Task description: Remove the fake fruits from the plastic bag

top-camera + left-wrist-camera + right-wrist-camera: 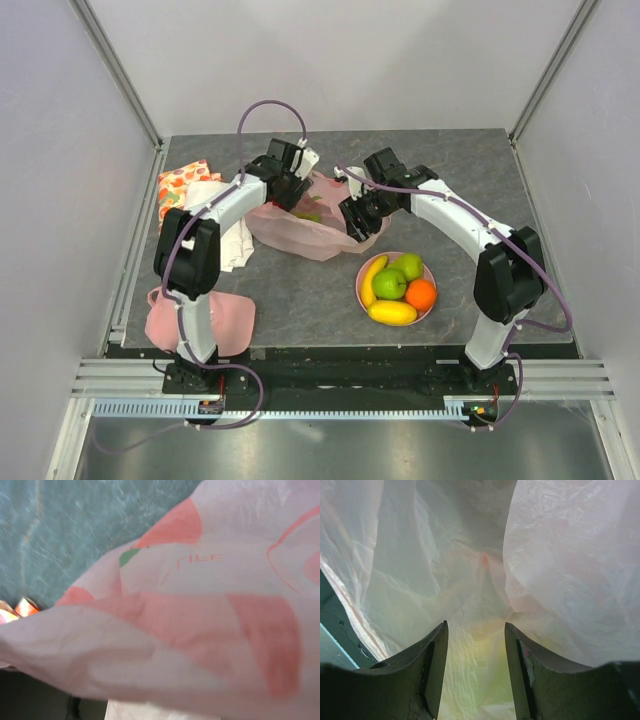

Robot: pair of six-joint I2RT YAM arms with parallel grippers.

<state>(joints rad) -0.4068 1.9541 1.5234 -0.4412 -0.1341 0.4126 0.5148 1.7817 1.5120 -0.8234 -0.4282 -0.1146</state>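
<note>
From above, the plastic bag lies crumpled near the middle of the table, a little toward 10 o'clock. Its mouth faces 12 o'clock, and a green fruit shows inside it. The left gripper is at the bag's rim at 11 o'clock; I cannot tell how its jaws stand from here. The right gripper is at the rim at 3 o'clock. At 4 o'clock from the bag sits a pink plate holding a banana, two green apples, an orange and a mango. A fruit-printed cloth lies at the table's 10 o'clock edge, with a white cloth beside it. A pink cloth lies at 7 o'clock, by the left arm's base.

In the left wrist view, bag film with pink printed patches fills nearly everything. Bare table shows at 10 o'clock. No fingers are visible, so the jaw state cannot be told.

In the right wrist view, the right gripper has its two dark fingers parted at a middling width. Nothing appears pinched between them. Pale bag film hangs just ahead, and a yellow-green tint glows through it at 6 o'clock between the tips.
</note>
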